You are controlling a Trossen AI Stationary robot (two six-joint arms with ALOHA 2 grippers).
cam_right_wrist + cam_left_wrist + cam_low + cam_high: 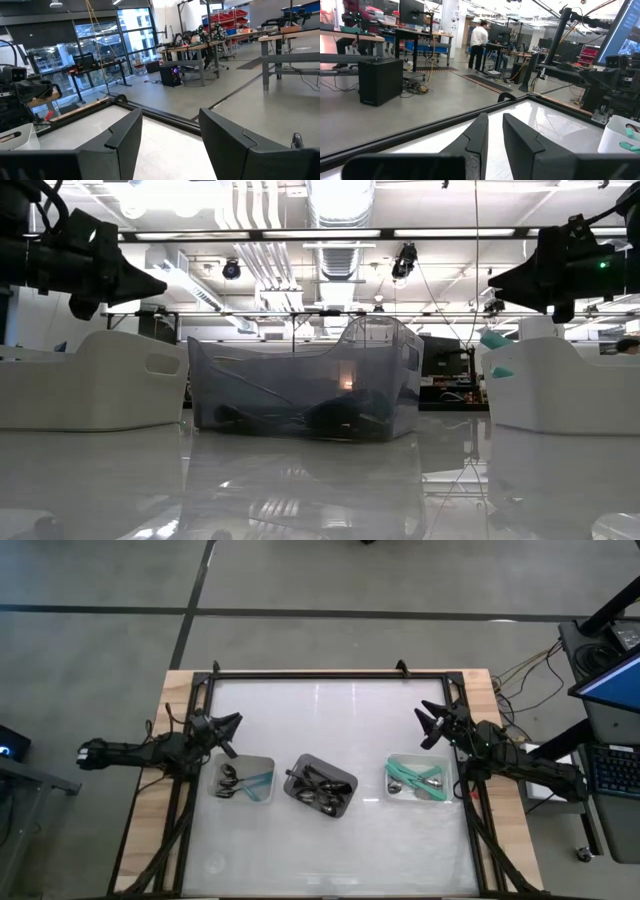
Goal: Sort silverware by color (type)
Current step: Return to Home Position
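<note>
The silverware lies in three trays in a row. The left white tray (pixel 262 762) holds silver spoons (pixel 230 780) with blue handles. Black spoons (pixel 318 790) fill the middle grey tray (pixel 347 780). The right white tray (pixel 393 762) holds mint-green spoons (pixel 408 778) and silver ones (pixel 433 781). My left gripper (pixel 232 732) (pixel 495 117) hovers just beyond the left tray's far edge, open by a narrow gap and empty. My right gripper (pixel 428 726) (pixel 171 112) hovers beyond the right tray's far edge, open and empty.
A black frame (pixel 320 674) runs around the white tabletop. Bare tabletop lies beyond the trays toward the far edge and in front of them toward the near edge. In the low view, mint-green spoon ends (pixel 492 340) poke above the right tray's rim.
</note>
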